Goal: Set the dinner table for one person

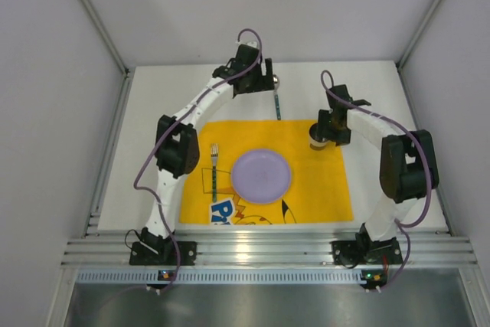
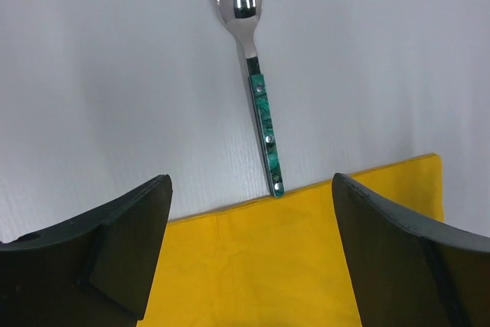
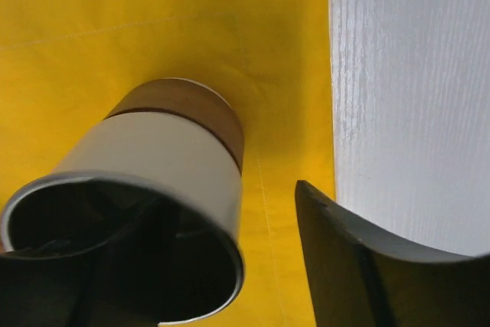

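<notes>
The white dinner table (image 1: 164,101) carries a yellow cartoon-printed mat (image 1: 321,189). On the mat lie a purple plate (image 1: 262,175) and, to its left, a green-handled fork (image 1: 215,168). A spoon (image 1: 276,102) with a green handle lies on the table behind the mat; in the left wrist view the spoon (image 2: 261,105) has its handle end touching the mat edge (image 2: 253,266). My left gripper (image 2: 251,183) is open and empty, still high above the table. A white cup with a brown base (image 3: 164,155) stands on the mat's far right corner. My right gripper (image 3: 230,204) is open, straddling the cup's wall, one finger inside.
White walls enclose the table on three sides. Silver rails (image 1: 268,250) run along the near edge by the arm bases. The cup (image 1: 317,138) stands close to the mat's right edge, with bare table (image 3: 413,74) beside it.
</notes>
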Motion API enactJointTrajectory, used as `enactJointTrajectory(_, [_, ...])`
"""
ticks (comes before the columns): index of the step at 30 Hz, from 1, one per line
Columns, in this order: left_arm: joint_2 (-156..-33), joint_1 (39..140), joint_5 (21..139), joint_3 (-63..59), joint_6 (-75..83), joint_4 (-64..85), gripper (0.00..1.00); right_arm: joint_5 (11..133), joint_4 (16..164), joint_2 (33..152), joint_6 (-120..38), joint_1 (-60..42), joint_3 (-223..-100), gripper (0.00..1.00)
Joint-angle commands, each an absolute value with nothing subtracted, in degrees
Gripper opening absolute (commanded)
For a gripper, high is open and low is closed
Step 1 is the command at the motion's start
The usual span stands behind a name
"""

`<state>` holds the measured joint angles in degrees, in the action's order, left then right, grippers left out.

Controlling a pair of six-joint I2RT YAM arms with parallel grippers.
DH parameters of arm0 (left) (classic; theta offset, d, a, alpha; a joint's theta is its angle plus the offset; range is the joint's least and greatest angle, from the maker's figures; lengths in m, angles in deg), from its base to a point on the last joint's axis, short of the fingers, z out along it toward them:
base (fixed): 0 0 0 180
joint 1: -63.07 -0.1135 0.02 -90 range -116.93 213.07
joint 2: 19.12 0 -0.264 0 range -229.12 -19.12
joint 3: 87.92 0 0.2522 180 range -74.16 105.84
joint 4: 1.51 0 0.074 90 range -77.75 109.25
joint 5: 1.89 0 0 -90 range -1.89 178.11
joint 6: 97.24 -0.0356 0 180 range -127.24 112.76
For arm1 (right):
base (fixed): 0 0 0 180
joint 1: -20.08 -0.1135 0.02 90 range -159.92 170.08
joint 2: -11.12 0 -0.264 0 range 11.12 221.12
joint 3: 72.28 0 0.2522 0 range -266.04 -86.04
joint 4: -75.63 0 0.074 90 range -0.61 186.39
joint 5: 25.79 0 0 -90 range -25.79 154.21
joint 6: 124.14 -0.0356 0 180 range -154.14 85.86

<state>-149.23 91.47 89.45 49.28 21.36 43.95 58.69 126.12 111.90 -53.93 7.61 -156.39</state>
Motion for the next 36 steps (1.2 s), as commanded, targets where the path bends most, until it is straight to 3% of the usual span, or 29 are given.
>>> enactJointTrajectory(1, [-152.8, 93.3, 90.7, 54.8, 20.8, 44.6, 0.9, 57.8, 122.7, 108.9, -54.8, 8.1, -154.8, 0.64])
enactJointTrajectory(7, [-158.2, 95.4, 91.6, 59.6, 18.3, 44.2, 0.81, 57.0, 125.8, 98.7, -55.8, 8.1, -153.9, 0.88])
enactJointTrajectory(9, [-159.3, 95.9, 90.8, 59.8, 17.4, 43.4, 0.79, 56.7, 127.9, 93.9, -56.0, 8.1, -154.4, 0.91])
enactJointTrajectory(21, [-168.4, 97.5, 97.5, 65.8, 14.8, 45.3, 0.67, 55.2, 141.1, 76.0, -56.5, 8.0, -156.2, 0.96])
enactJointTrajectory(30, [-173.8, 100.4, 101.9, 69.9, 9.9, 47.4, 0.6, 54.6, 144.4, 72.3, -57.6, 8.1, -153.9, 0.96])
enactJointTrajectory(36, [-174.8, 100.3, 109.2, 69.3, 7.5, 51.4, 0.43, 54.4, 144.6, 72.6, -57.3, 8.2, -153.8, 0.97])
